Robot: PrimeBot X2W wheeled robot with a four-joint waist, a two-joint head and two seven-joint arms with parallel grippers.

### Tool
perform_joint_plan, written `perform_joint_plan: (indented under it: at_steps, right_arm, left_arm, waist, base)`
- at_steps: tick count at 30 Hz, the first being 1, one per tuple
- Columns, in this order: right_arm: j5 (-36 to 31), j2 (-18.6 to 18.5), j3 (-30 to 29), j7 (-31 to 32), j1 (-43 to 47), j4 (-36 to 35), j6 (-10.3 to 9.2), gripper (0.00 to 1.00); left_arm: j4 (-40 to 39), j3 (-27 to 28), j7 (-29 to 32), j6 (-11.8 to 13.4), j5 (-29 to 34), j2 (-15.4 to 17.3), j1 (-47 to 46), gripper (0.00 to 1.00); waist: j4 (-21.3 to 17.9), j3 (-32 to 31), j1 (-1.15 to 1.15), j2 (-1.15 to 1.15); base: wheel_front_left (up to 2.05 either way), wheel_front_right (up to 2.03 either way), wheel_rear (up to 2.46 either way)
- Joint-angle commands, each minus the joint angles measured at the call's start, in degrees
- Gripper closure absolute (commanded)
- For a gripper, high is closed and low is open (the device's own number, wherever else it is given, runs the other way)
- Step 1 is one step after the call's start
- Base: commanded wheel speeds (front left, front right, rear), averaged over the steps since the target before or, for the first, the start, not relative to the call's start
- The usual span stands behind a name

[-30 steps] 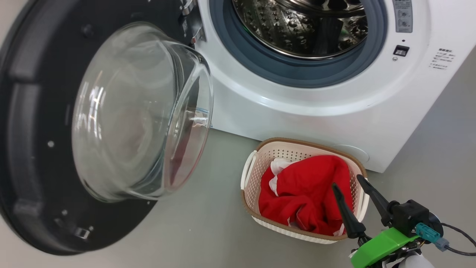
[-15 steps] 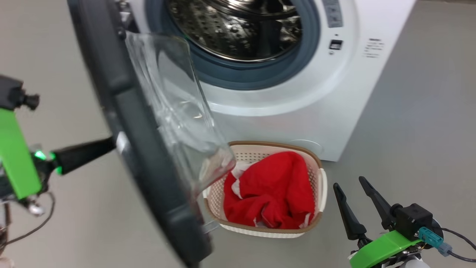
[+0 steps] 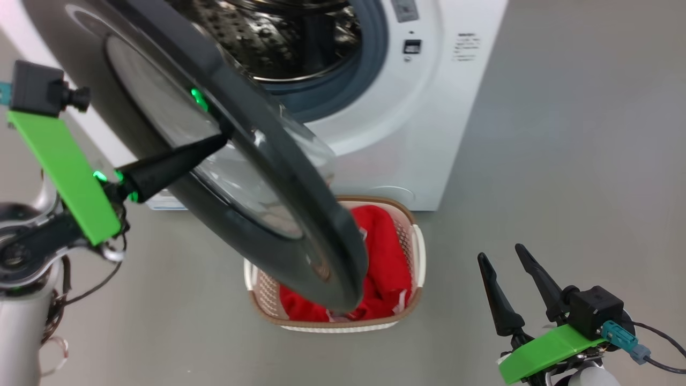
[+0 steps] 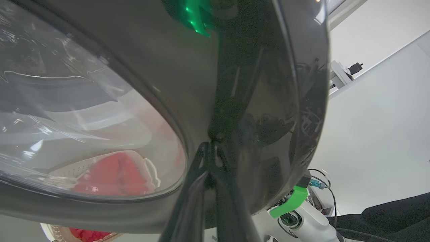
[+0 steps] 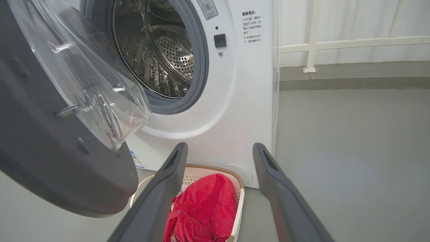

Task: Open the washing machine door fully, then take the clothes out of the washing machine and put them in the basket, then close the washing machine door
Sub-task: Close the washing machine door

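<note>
We see a glossy black rim around clear glass on the washing machine door (image 3: 300,225). The washing machine (image 3: 407,134) is white, with a blue-grey gasket (image 3: 373,53) and a steel drum (image 3: 278,43) dotted with holes. The clothes (image 3: 383,252) are bright red, perhaps white-trimmed. The basket (image 3: 343,325) is cream, perforated and brown-rimmed, and the floor (image 3: 563,161) is grey.

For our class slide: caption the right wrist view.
Open right gripper faces basket of red clothes; washing machine door half-open.

Left gripper (image 4: 211,148) against black door rim (image 4: 258,70)
</note>
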Motion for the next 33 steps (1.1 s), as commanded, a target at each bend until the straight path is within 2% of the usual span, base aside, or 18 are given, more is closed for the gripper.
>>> perform_joint_plan:
  at_steps: [1, 15, 33]
  right_arm:
    - [-0.6, 0.4, 1.3, -0.7, -1.7, -1.6, 0.09, 0.0]
    - [-0.6, 1.8, 0.9, -0.7, -3.6, -2.5, 0.09, 0.0]
    - [0.8, 2.2, 1.2, -0.7, -4.6, -3.4, 0.09, 0.0]
  left_arm:
    - [-0.8, 1.8, -1.9, -0.6, 0.7, 1.7, -3.9, 1.0]
    - [6.2, -1.7, -13.7, -0.6, 1.6, 4.1, -9.8, 1.0]
    - [17.7, -3.8, -26.0, -0.6, -0.1, 7.7, -18.0, 1.0]
  waist:
    - [-2.4, 1.7, 0.0, 0.0]
    - [-9.8, 5.1, 0.0, 0.0]
    - [-15.7, 7.2, 0.0, 0.0]
  base:
    - [0.0, 0.0, 0.0]
    - [0.0, 0.0, 0.0]
    - [0.0, 0.0, 0.0]
